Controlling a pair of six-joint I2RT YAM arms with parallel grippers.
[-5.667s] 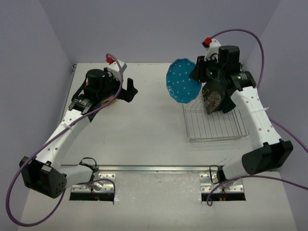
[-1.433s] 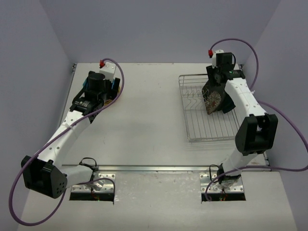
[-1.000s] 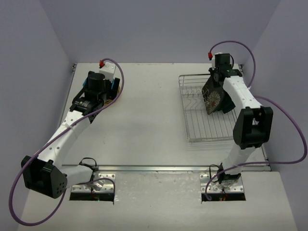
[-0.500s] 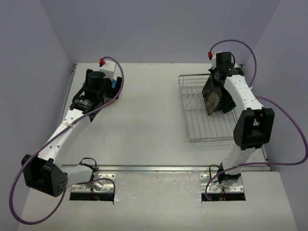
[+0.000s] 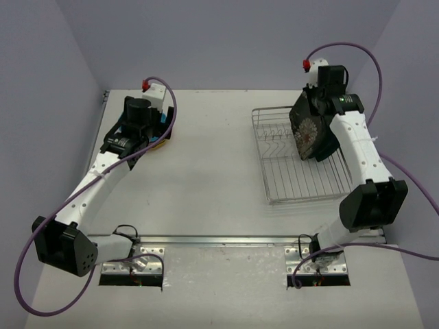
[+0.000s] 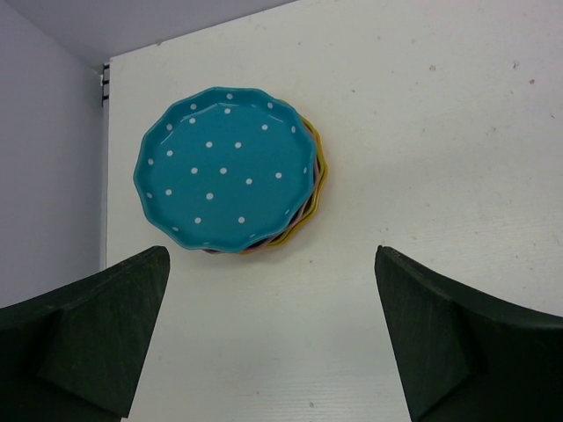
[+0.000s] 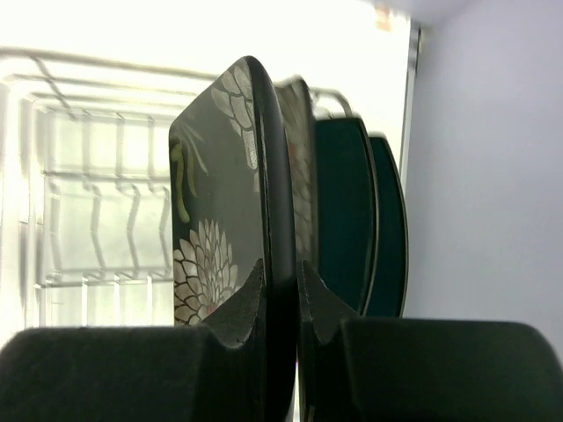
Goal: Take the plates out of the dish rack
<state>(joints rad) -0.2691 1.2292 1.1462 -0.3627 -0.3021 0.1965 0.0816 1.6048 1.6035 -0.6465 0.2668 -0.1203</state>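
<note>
Hidden plates
Under the blue plate (image 6: 224,169) the stack (image 6: 320,176) shows only rims; the floral plate (image 7: 230,202) screens the teal plates (image 7: 345,211); rack (image 7: 88,176) washed out.

blue plate (image 6: 224,167): from beside the dish rack (image 5: 302,185) to top of left stack (image 6: 310,198) | left gripper (image 6: 273,303): opened, off it | right gripper (image 7: 280,299): closed on black floral plate (image 7: 220,202)

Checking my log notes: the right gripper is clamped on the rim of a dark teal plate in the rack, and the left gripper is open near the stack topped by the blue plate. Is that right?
Not the teal one: the right wrist view shows the right gripper clamped on the rim of the black floral plate; the dark teal plates stand behind it. The rest holds.
</note>
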